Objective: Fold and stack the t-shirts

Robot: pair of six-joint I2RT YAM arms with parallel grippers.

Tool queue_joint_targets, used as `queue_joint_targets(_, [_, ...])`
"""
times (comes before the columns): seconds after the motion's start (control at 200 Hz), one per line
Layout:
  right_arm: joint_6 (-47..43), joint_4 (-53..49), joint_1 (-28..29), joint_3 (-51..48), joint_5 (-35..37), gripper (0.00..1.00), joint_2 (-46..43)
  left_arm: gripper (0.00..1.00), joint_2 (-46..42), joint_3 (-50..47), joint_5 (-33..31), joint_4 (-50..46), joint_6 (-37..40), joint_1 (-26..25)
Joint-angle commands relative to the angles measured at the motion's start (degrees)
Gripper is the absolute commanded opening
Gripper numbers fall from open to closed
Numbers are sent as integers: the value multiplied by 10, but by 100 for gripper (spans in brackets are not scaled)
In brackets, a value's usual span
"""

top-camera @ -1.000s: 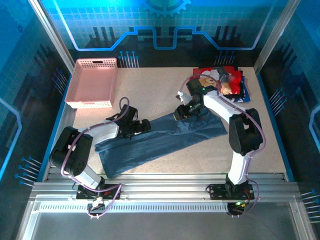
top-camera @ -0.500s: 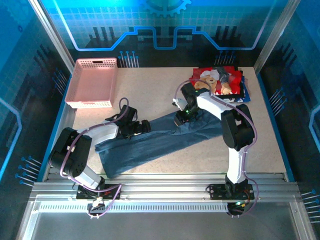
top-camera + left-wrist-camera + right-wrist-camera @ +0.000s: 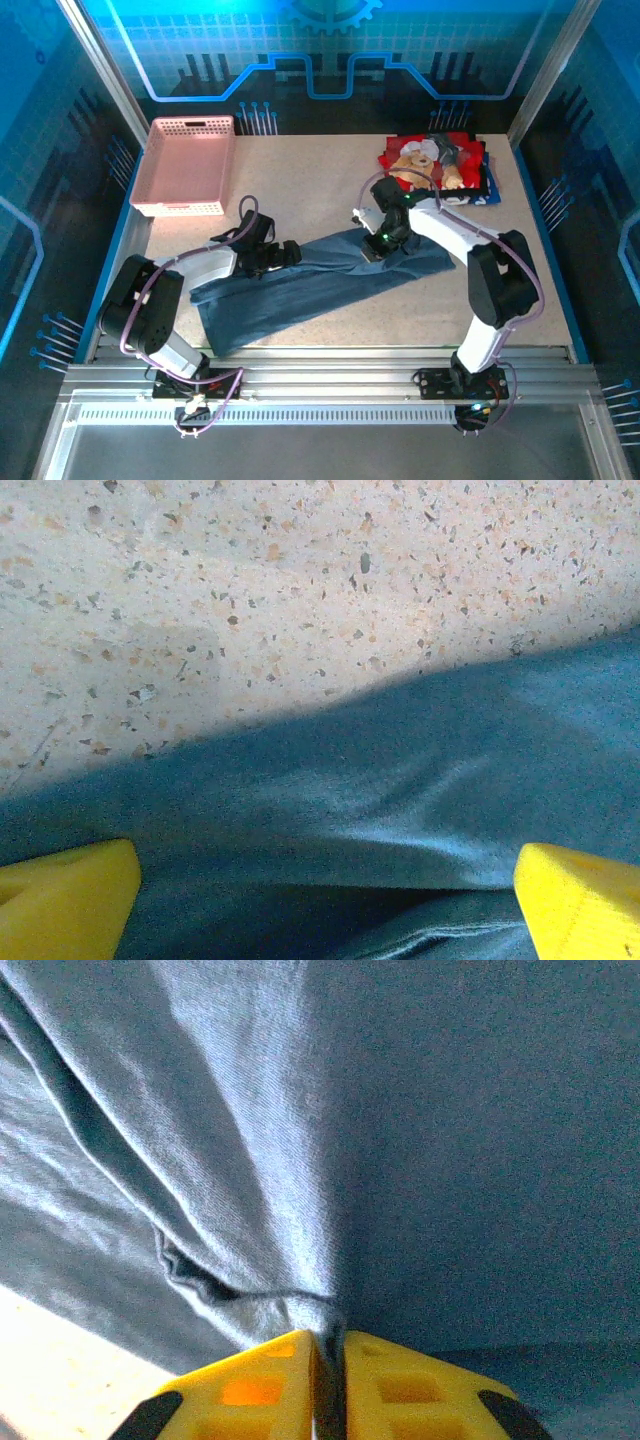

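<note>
The red teddy-bear shirt hides most of the dark folded shirts beneath. Bottom edges cut off the left hand and right hand behind their fingertips.

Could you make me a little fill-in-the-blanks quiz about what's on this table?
The right hand pinches the big ___ jeans.
The left hand, over those jeans, is ___, not shut.
The plastic basket is ___ in colour.
The folded pile has a teddy ___ printed on top.
Missing words: blue, open, pink, bear.
</note>
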Motion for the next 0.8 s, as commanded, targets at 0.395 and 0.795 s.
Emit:
queue_joint_targets(0.395, [46, -13, 13, -69, -9, 26, -28, 97, 10, -9, 13, -6, 11, 11])
queue_joint_targets(0.795, [69, -14, 19, -133, -25, 26, -83, 96, 26, 118, 50, -42, -11, 3])
